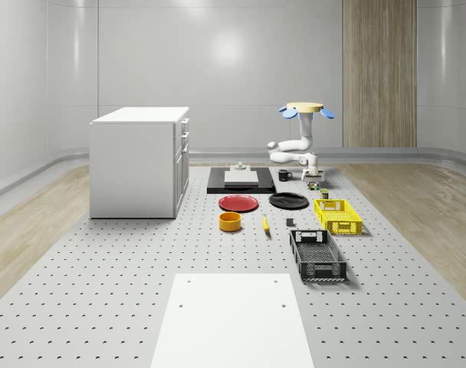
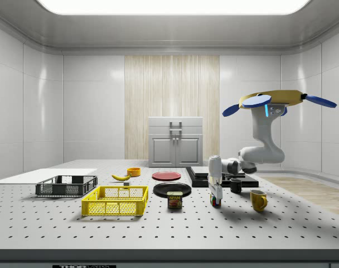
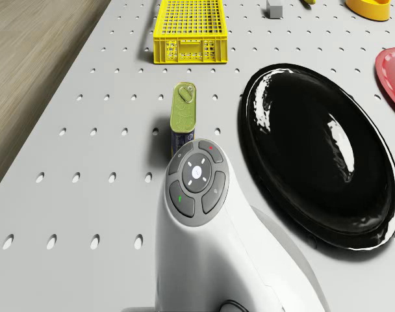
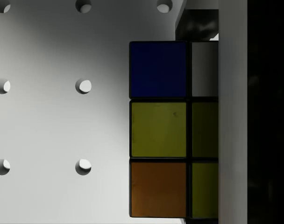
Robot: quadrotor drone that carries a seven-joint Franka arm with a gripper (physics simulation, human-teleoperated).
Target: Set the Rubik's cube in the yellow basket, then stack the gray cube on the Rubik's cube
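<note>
The Rubik's cube (image 4: pixel 158 130) shows blue, yellow and orange tiles close up in the wrist view, on the perforated table. My gripper (image 2: pixel 214 196) points straight down onto the cube (image 2: pixel 216 202), at table height. In the whole-scene view the gripper (image 1: pixel 313 180) sits just behind the yellow basket (image 1: pixel 338 216). The drone (image 1: pixel 306 109) hovers above and behind this spot. The basket (image 2: pixel 116 201) lies to the side view's left of the cube. The small gray cube (image 1: pixel 290 223) rests on the table between the banana and the yellow basket, also seen past the basket (image 3: pixel 188 29) as a gray cube (image 3: pixel 273 8).
A green can (image 3: pixel 182 117) stands beside the gripper. A black plate (image 3: pixel 314 149), red plate (image 1: pixel 239 203), orange bowl (image 1: pixel 230 221) and banana (image 1: pixel 265 224) lie nearby. A black basket (image 1: pixel 317 255) is in front of the yellow one. A yellow mug (image 2: pixel 258 199) and a white cabinet (image 1: pixel 139 161) stand farther off.
</note>
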